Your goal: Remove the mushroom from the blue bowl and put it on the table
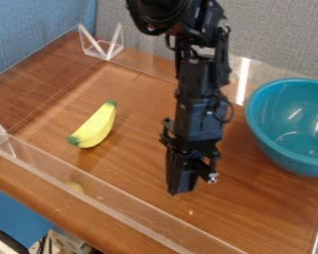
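Grey-blue fabric wall (43, 25) behind; blue floor (16, 213) below.

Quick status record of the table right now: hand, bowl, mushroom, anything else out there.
hand: pointing steeply down over the table, left of the bowl, shut; tips close to the wood, contact cannot be told
blue bowl: upright at the right edge of the view, visible inside looks empty
mushroom: not visible; the hand does not hold it
banana: lying on the table, left of the arm, apart from it
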`<state>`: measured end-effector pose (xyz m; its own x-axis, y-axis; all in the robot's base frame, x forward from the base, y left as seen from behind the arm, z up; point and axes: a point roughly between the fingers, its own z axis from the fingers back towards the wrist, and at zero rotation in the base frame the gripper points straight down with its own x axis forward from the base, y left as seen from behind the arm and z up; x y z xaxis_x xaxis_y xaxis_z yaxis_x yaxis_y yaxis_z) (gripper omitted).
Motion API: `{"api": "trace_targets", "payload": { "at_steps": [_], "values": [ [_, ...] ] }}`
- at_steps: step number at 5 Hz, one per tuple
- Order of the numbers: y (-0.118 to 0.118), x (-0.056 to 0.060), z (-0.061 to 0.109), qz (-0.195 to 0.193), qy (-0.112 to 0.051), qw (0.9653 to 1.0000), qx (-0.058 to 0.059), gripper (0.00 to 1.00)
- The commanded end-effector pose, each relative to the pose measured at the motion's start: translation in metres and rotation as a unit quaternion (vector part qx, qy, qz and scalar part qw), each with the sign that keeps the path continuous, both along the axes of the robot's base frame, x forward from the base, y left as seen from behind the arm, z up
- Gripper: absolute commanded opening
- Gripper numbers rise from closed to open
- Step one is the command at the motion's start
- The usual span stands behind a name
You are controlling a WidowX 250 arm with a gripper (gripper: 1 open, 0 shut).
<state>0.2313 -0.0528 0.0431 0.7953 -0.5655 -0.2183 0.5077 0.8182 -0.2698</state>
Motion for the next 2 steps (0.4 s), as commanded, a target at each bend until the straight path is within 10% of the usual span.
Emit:
{"api": "trace_targets", "payload": {
  "at_steps": [1,2],
  "values": [
    [-0.0017,0.0091,0.0082,-0.016,-0.028,0.9994,0.013,1.0],
    [-0.0073,0.0139,0.0017,-0.002,-0.039,0.9989,0.025,1.0]
  ]
}}
